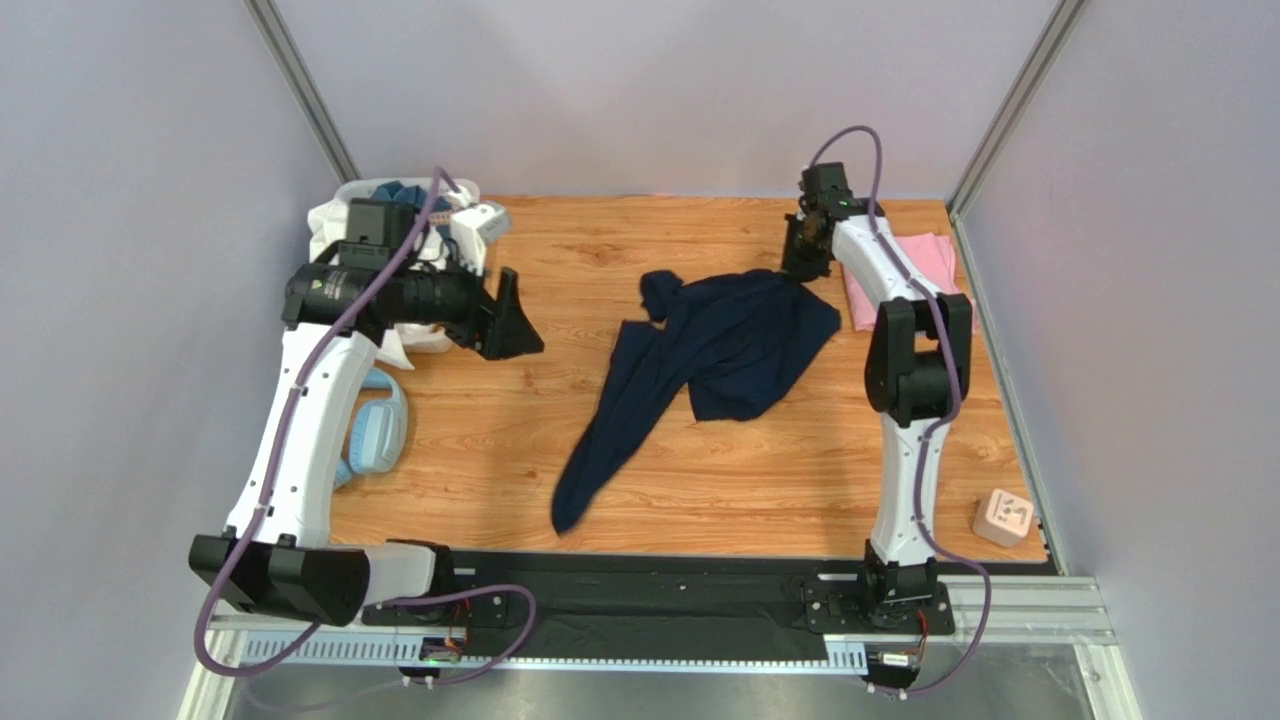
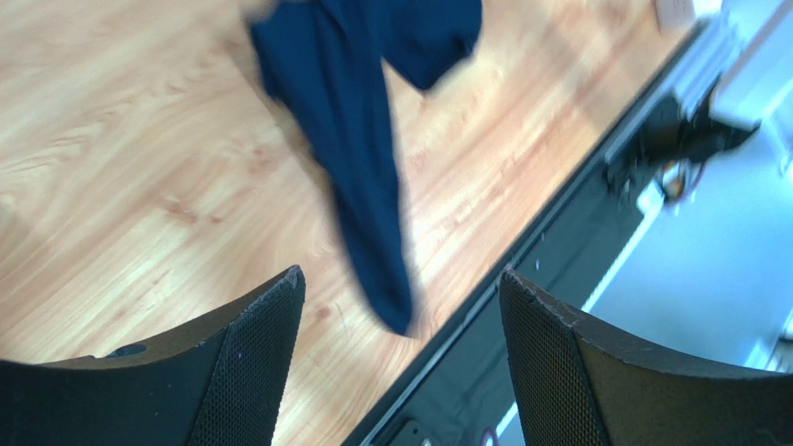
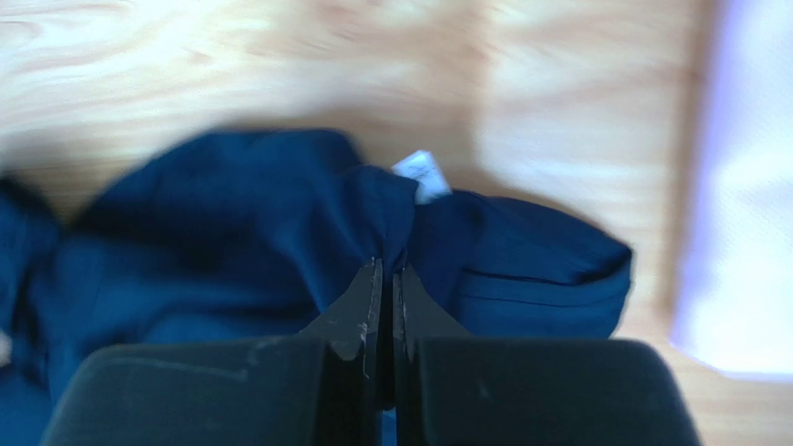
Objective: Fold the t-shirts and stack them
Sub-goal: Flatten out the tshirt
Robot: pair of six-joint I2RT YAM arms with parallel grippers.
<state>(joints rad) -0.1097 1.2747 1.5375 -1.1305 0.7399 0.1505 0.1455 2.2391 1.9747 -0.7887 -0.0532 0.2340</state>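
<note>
A dark navy t-shirt [image 1: 706, 353] lies crumpled in the middle of the table, one long part trailing toward the near edge [image 2: 368, 195]. My right gripper [image 1: 803, 267] is shut on the shirt's far right corner, and the cloth [image 3: 279, 232] bunches at the fingertips beside a small white label [image 3: 423, 175]. A folded light pink t-shirt [image 1: 920, 270] lies flat at the far right, partly behind the right arm. My left gripper [image 1: 516, 318] hangs open above the table's left side, away from the navy shirt, with nothing between its fingers [image 2: 251, 362].
A white basket [image 1: 394, 240] holding cloth stands at the far left, behind the left arm. Light-blue headphones [image 1: 368, 428] lie on the left edge of the table. A small pinkish block [image 1: 1004, 518] sits at the near right corner. The black rail [image 2: 558, 242] runs along the near edge.
</note>
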